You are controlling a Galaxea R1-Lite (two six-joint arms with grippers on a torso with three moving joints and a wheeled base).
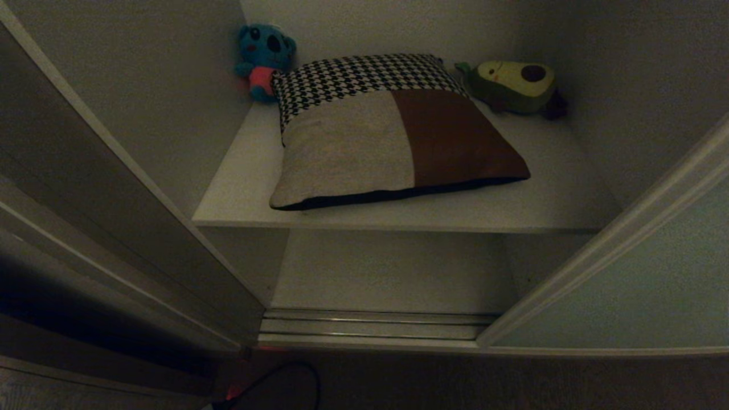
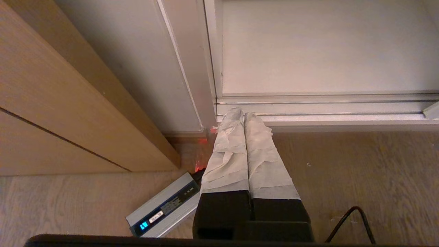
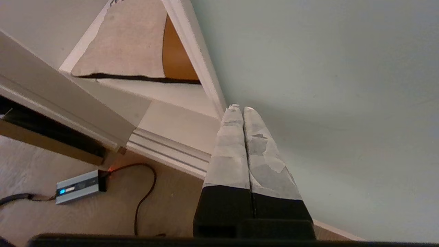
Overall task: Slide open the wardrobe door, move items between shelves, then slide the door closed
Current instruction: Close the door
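Note:
The wardrobe stands open. A cream-and-brown cushion [image 1: 393, 148] lies on the upper off-white shelf [image 1: 239, 193], with houndstooth fabric [image 1: 359, 77] along its far edge and a black edge under its front. This is one cushion. The lower shelf [image 1: 393, 273] is bare. The pale grey-green sliding door [image 1: 638, 290] is slid to the right. My right gripper [image 3: 242, 109] is shut and empty, its tips close to the door [image 3: 325, 85] beside its pale frame edge. My left gripper [image 2: 244, 115] hangs shut and empty above the floor by the track. Neither gripper shows in the head view.
A blue plush toy [image 1: 265, 60] and an avocado plush [image 1: 515, 85] sit at the back of the upper shelf. The ribbed metal floor track [image 1: 370, 327] runs along the wardrobe's foot. A grey power brick [image 2: 164, 209] with a dark cable [image 3: 144, 192] lies on the wood floor. Brown wood panelling [image 2: 51, 103] stands left.

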